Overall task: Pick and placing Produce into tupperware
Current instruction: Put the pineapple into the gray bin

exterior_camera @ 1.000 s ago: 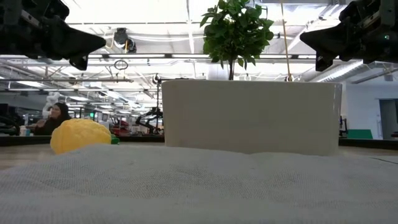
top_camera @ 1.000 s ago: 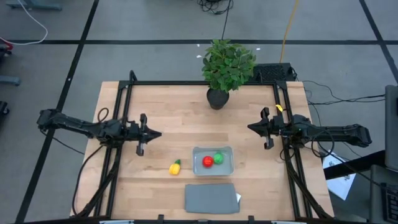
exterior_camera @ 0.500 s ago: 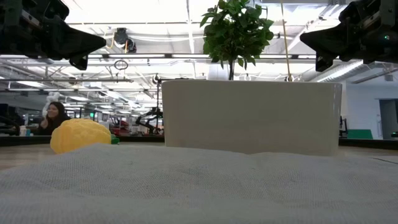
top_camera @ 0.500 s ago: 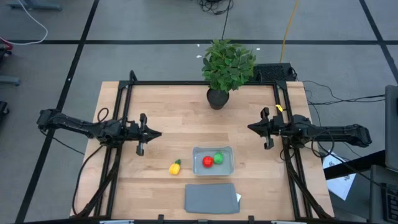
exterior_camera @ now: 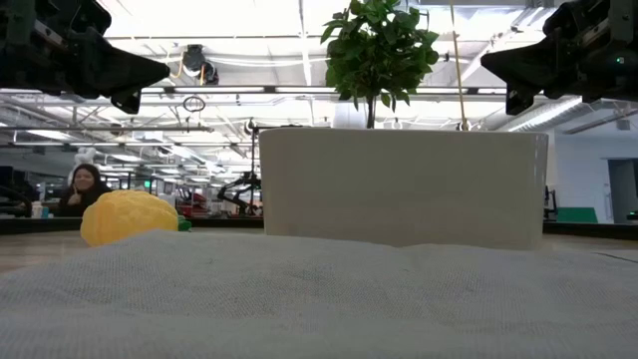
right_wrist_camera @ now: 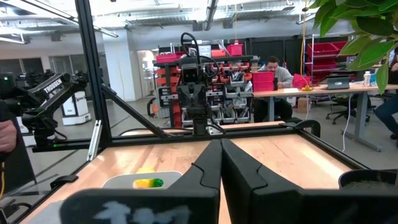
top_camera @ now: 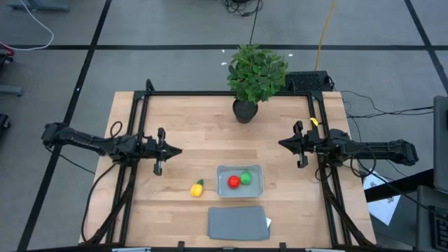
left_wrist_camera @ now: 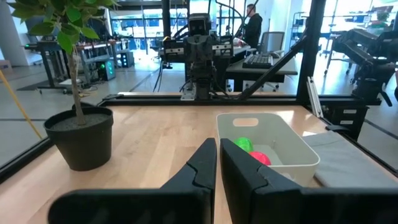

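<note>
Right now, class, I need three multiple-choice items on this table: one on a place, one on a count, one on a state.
1. Where is the yellow piece?
A. in the tupperware
B. on the table beside the tupperware
C. on the lid

2. How many produce pieces lie in the tupperware?
A. one
B. two
C. three

3. How is the left tool?
A. shut, holding nothing
B. shut on the yellow piece
C. wide open

Key: 1 B, it lies on bare wood; 2 B, the red piece and the green piece; 3 A, its fingers are together.
</note>
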`<state>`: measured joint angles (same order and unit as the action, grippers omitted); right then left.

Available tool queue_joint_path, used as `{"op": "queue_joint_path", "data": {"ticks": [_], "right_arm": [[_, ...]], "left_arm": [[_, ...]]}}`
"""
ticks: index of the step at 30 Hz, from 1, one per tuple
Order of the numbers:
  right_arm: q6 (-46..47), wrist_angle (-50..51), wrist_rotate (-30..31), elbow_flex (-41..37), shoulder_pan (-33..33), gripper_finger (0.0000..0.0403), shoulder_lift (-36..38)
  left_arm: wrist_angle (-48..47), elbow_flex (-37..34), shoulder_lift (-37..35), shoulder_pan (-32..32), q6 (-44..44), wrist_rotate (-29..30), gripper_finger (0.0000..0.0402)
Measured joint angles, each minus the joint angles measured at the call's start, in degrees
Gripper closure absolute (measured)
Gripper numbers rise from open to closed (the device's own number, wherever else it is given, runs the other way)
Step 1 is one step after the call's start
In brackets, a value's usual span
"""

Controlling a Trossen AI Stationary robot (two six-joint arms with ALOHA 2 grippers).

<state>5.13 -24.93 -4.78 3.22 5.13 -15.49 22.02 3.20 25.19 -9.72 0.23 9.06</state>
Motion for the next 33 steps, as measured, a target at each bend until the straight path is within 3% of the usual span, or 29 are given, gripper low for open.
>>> {"op": "queue_joint_path", "data": {"ticks": [13,22,33], "right_arm": [[-1.5,0.0,0.2,0.0,0.0,0.0403,0.0],[-1.5,-0.1,0.2,0.0,0.0,0.0403,0.0],[-1.5,-0.1,0.3,0.0,0.0,0.0403,0.0]], "left_arm": [[0.2,0.0,1.0,0.0,1.2,1.9,0.0376],[2.0,0.1,4.3,-0.1,-0.7,1.6,0.0399],[0.2,7.2,11.6,-3.5,-3.0,2.1,0.0396]]}}
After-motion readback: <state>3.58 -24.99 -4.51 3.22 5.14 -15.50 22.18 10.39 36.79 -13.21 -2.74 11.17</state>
